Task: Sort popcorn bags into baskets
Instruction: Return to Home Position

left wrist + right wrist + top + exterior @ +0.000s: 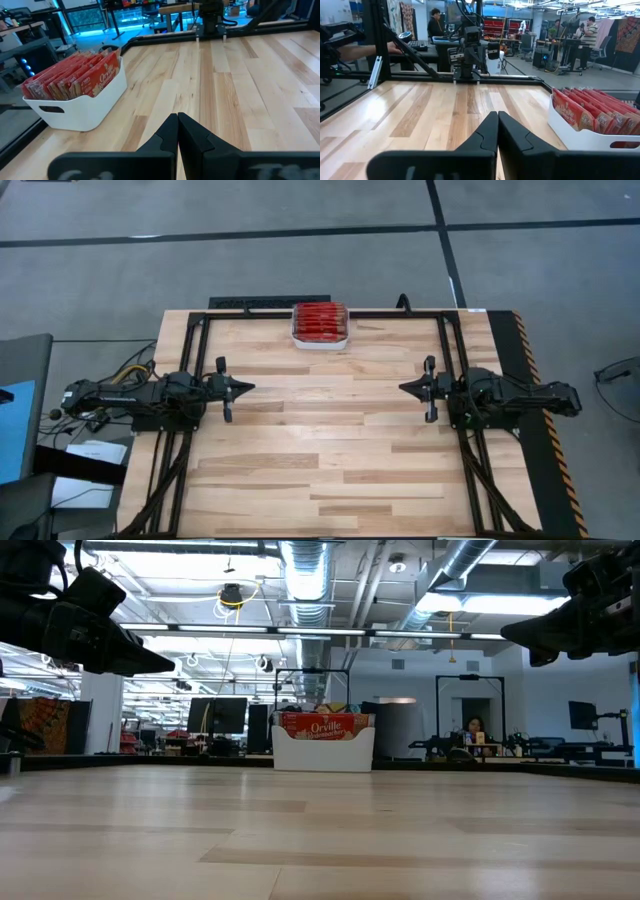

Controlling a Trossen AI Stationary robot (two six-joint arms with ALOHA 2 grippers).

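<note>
Several red popcorn bags (320, 320) stand on edge, packed side by side in the white basket (320, 342), which rests on the table at its far edge, in the middle. The same bags (75, 76) (592, 111) show in both wrist views, and in the low view a printed face (325, 726) rises above the basket's wall (323, 752). My left gripper (250, 387) hovers shut and level over the table's left side, pointing toward the right. My right gripper (403, 388) hovers shut and level over the right side, pointing toward the left. Both are far from the basket.
A black frame (200, 320) runs along the table's far edge and both sides. The wooden tabletop (330, 440) between the two grippers is bare. People sit and stand at desks in the room beyond the table (590, 30).
</note>
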